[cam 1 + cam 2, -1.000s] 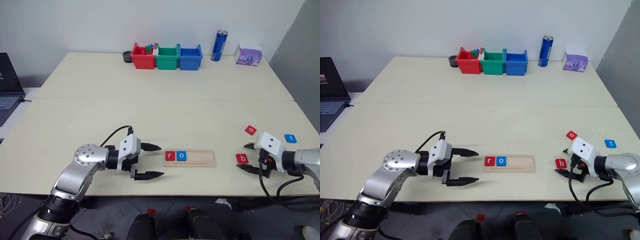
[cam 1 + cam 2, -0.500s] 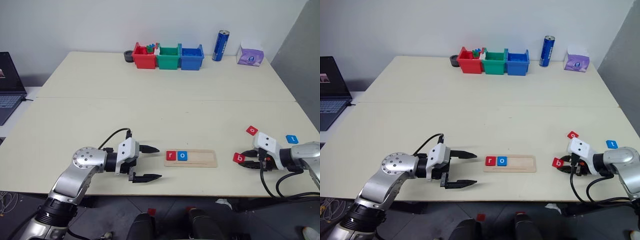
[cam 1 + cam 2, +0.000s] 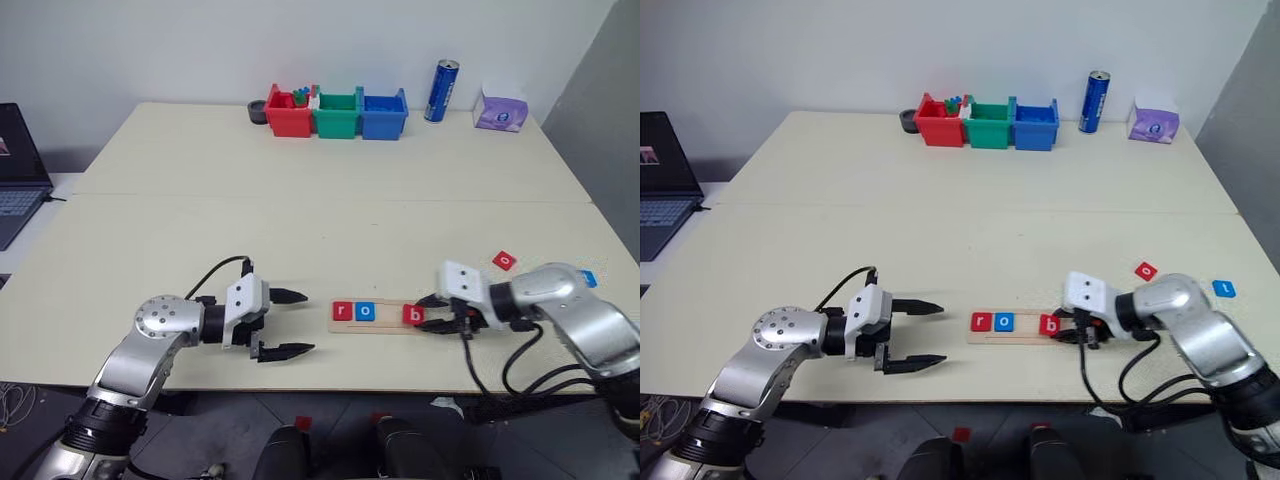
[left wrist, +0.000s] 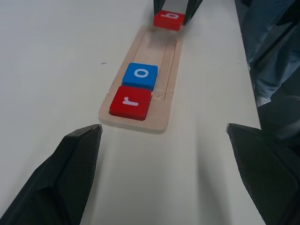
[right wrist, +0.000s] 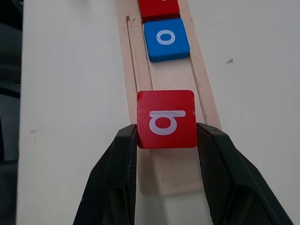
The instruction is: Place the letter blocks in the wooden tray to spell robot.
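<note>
While the right gripper (image 5: 166, 136) clamps the red "b" block (image 5: 166, 118) between its two black fingers, it holds that tile over the right part of the wooden tray (image 3: 383, 327), which lies near the front edge of the table (image 3: 300, 190). Whether the tile touches the groove or hangs just above it cannot be told. At the tray's left end sits the red "r" block (image 3: 342, 311), and the blue "o" block (image 3: 365, 312) lies touching it on the right; a bare stretch of groove separates the "o" from the held "b". To the left of the tray, the left gripper (image 3: 290, 323) hovers low over the table with its fingers spread wide apart and nothing between them, pointing toward the tray's left end. A red "o" block (image 3: 504, 260) lies on the table to the far right of the tray, and a blue block (image 3: 1224, 289) lies farther right still, partly hidden by the right arm in the left eye view. Along the far edge stand a red bin (image 3: 287, 114), a green bin (image 3: 335, 114) and a blue bin (image 3: 382, 114) in a row, with a blue can (image 3: 439, 91) to their right.
</note>
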